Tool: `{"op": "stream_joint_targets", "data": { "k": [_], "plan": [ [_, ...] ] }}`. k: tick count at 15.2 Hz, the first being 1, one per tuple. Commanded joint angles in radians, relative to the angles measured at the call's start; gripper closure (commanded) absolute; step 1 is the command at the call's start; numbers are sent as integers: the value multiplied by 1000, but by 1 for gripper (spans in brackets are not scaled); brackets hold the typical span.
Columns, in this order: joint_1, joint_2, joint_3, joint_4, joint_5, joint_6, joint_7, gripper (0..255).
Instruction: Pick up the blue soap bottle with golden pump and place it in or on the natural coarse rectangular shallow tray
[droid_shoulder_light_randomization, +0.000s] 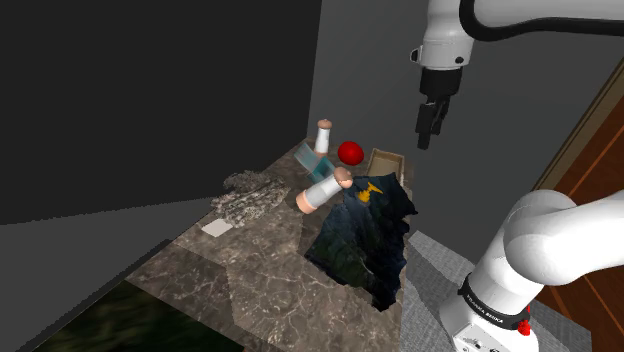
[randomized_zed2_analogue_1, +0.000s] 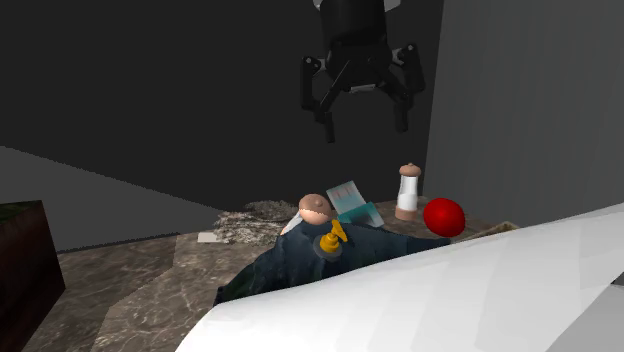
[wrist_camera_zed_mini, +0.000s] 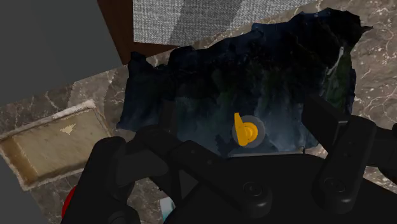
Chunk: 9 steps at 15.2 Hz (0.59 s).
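Gripper (randomized_zed2_analogue_1: 364, 120) open: fingers (randomized_zed2_analogue_1: 325, 125) spread wide with nothing between them, hanging well above the marble counter (droid_shoulder_light_randomization: 250, 270). In the shoulder view it's at 1 o'clock from the blue soap bottle (droid_shoulder_light_randomization: 360, 235), no contact. The bottle renders as a dark blue, ragged-edged mass at the counter's edge, with the golden pump (wrist_camera_zed_mini: 245, 132) sticking up out of it. In the wrist view the pump lines up between the two fingers, far below them and untouched. The tray (wrist_camera_zed_mini: 38, 153) is tan, shallow, rectangular and flat on the marble. In the shoulder view it's at 1 o'clock from the pump, just beside the blue mass; the wrist view shows a strip of marble between them. Other clutter, shoulder view, by clock from the pump: white bottle (droid_shoulder_light_randomization: 322, 190) lying on its side with a tan cap at 9, close to the blue mass; red round object (droid_shoulder_light_randomization: 349, 152) at 11; shaker (droid_shoulder_light_randomization: 324, 135) upright further out at 11; grey crumpled heap (droid_shoulder_light_randomization: 250, 195) well out at 9; small white card (droid_shoulder_light_randomization: 216, 228) at 8. Teal box (randomized_zed2_analogue_1: 352, 203) sits between the lying bottle and the shaker. Grey woven mat (wrist_camera_zed_mini: 210, 22) lies past the counter edge.
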<state>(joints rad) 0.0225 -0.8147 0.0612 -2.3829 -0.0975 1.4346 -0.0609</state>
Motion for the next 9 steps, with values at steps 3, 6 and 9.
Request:
{"op": "stream_joint_targets", "data": {
  "k": [3, 6, 9],
  "plan": [
    [5, 6, -34, -56, 22, 94, -21, 0],
    [16, 32, -84, -129, 58, 238, -59, 0],
    [31, 78, -132, -188, 101, 384, -106, 0]
  ]
}}
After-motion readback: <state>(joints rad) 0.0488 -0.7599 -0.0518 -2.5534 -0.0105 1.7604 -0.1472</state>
